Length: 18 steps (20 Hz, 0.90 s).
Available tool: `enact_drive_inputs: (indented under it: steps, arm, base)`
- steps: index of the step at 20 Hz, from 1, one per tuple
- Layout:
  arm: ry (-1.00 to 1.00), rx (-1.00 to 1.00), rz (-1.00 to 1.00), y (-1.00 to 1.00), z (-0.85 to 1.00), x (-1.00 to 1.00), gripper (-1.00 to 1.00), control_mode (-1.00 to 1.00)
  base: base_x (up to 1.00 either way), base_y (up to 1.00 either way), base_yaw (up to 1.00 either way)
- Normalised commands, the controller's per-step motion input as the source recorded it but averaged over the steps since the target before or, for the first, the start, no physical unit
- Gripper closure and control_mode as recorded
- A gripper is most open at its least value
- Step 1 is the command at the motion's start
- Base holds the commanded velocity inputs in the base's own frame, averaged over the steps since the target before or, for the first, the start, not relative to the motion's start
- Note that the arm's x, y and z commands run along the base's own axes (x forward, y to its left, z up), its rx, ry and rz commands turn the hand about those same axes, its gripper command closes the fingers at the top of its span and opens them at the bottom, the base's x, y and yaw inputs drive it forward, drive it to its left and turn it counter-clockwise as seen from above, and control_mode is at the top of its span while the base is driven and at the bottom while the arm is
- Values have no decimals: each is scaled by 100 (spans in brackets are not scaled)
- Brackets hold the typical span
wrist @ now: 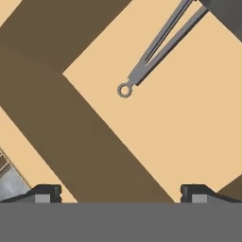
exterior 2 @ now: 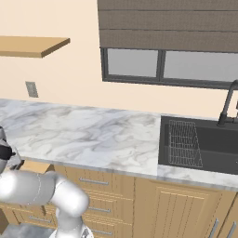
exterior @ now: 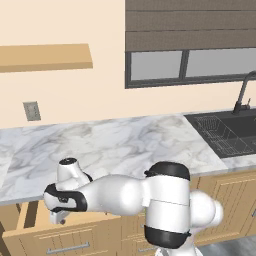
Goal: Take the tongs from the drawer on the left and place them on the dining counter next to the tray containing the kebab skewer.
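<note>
Slim grey tongs (wrist: 160, 42) lie on the light-wood floor of the open drawer (wrist: 189, 123), running toward the upper right of the hand view, with their ringed joined end (wrist: 124, 90) nearest me. My gripper (wrist: 121, 194) hangs above the drawer, open, with nothing between its fingertips (wrist: 45, 191); the tongs are well ahead of them. From the left base the drawer (exterior: 65, 235) stands pulled out under the worktop's left end, with my hand reaching down over it. Its wooden edge (exterior 2: 35, 166) also shows from the right base. The dining counter, tray and kebab skewer are out of view.
A marble worktop (exterior: 110, 145) runs above the drawer, with a dark sink (exterior: 230, 130) and black faucet (exterior: 242, 95) to the right. A wooden shelf (exterior: 45, 57) hangs on the wall. Broad dark shadow bands (wrist: 71, 123) cross the drawer. More drawers (exterior 2: 93, 182) sit below the worktop.
</note>
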Motion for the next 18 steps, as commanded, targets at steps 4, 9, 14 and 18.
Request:
enact_drive_inputs:
  steps: [4, 9, 14, 18]
  arm:
    - [0, 0, -3, 0, -18, 0, -100, -100]
    - [7, 0, 0, 0, -29, 0, -100, -100]
    - [12, 0, 0, 0, -39, -6, -100, -100]
    - [7, -2, 0, 4, -60, -46, -100, -100]
  base:
    - [0, 0, 0]
    - [0, 0, 0]
    - [0, 0, 0]
    - [0, 0, 0]
